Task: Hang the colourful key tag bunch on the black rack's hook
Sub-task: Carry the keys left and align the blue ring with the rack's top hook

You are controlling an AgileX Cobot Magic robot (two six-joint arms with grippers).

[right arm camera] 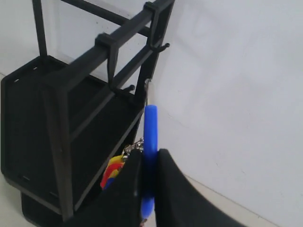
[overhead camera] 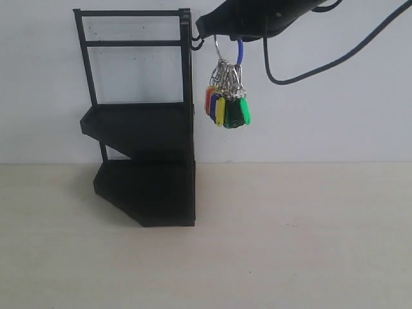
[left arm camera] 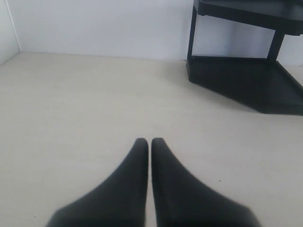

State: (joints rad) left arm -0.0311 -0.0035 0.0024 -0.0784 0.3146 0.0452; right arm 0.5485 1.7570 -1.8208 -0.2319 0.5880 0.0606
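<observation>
The black rack (overhead camera: 145, 138) stands on the table against the wall, with two small hooks (overhead camera: 196, 45) on its upper right side. My right gripper (overhead camera: 205, 27) is shut on the blue loop (right arm camera: 150, 132) of the colourful key tag bunch (overhead camera: 226, 103), which hangs just right of the hooks, apart from the rack. In the right wrist view the nearer hook (right arm camera: 129, 89) sits just beyond the loop's tip, with the other hook (right arm camera: 161, 47) farther on. My left gripper (left arm camera: 149, 141) is shut and empty, low over the table, and does not show in the exterior view.
A white wall stands right behind the rack. The rack's lower tray (left arm camera: 246, 80) lies ahead of the left gripper. A black cable (overhead camera: 335, 61) loops down from the right arm.
</observation>
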